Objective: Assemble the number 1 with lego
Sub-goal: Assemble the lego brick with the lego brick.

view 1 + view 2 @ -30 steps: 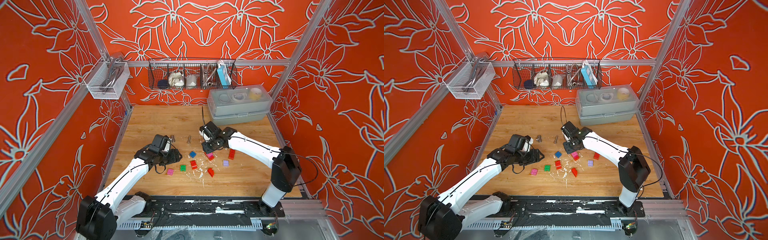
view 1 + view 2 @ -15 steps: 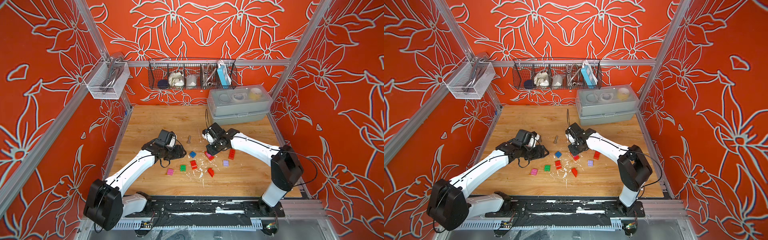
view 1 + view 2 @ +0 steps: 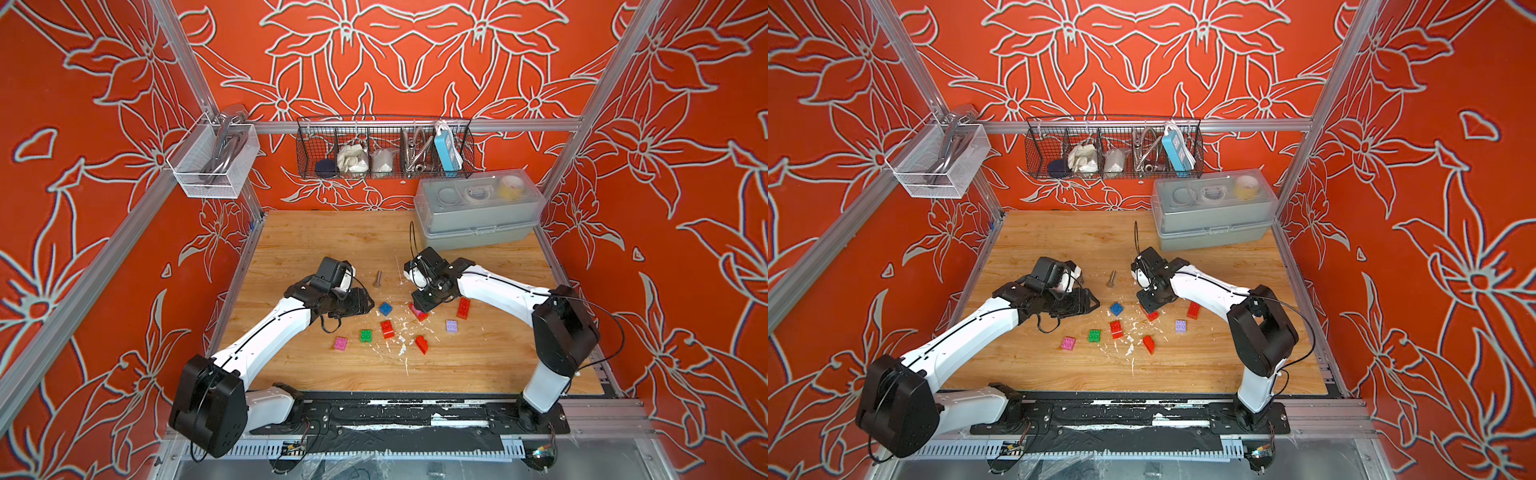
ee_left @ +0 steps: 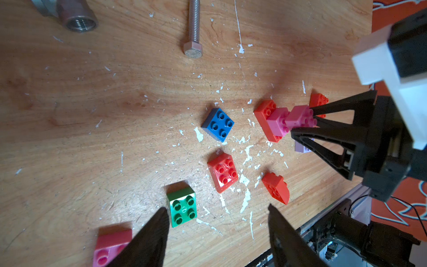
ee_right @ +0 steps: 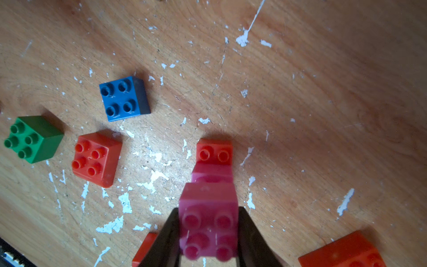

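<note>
Right gripper [image 5: 208,222] fingers clamped on pink brick [image 5: 208,198] — held over second pink brick [image 5: 211,172] stacked on red brick [image 5: 215,151], left gripper [image 4: 217,219] fingers spread, empty, above table [image 4: 92,115] near green brick [image 4: 182,209], blue brick [image 4: 218,123] loose between the arms.

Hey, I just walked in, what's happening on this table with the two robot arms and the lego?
The right gripper is shut on a pink brick, holding it just above a second pink brick that sits on a red brick. The left gripper is open and empty, hanging near the green brick. The blue brick, lilac brick and a steel bolt lie loose on the wooden table.
</note>
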Robot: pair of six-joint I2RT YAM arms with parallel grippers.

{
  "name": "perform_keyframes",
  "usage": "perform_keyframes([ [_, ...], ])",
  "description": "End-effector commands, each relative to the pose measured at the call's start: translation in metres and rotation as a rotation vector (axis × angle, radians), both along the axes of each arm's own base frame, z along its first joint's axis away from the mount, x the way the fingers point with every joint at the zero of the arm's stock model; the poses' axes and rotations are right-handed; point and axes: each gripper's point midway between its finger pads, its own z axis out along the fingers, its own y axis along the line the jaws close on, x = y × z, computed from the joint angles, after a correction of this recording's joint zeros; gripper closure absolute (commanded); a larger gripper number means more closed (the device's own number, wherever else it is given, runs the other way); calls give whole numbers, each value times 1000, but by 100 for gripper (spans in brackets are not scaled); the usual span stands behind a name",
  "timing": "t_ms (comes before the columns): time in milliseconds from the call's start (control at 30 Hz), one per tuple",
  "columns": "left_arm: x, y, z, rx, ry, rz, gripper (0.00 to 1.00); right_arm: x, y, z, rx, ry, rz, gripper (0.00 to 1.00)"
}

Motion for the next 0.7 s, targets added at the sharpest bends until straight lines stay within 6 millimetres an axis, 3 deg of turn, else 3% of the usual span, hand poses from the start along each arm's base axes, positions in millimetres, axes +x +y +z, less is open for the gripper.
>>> perform_keyframes([
  [0, -1, -4, 2, -6, -4, -22, 33, -2, -3, -12, -11, 27, 6, 70],
  [667, 1, -5, 1, -9, 1, -24, 34, -8, -9, -25, -17, 64, -18, 70],
])
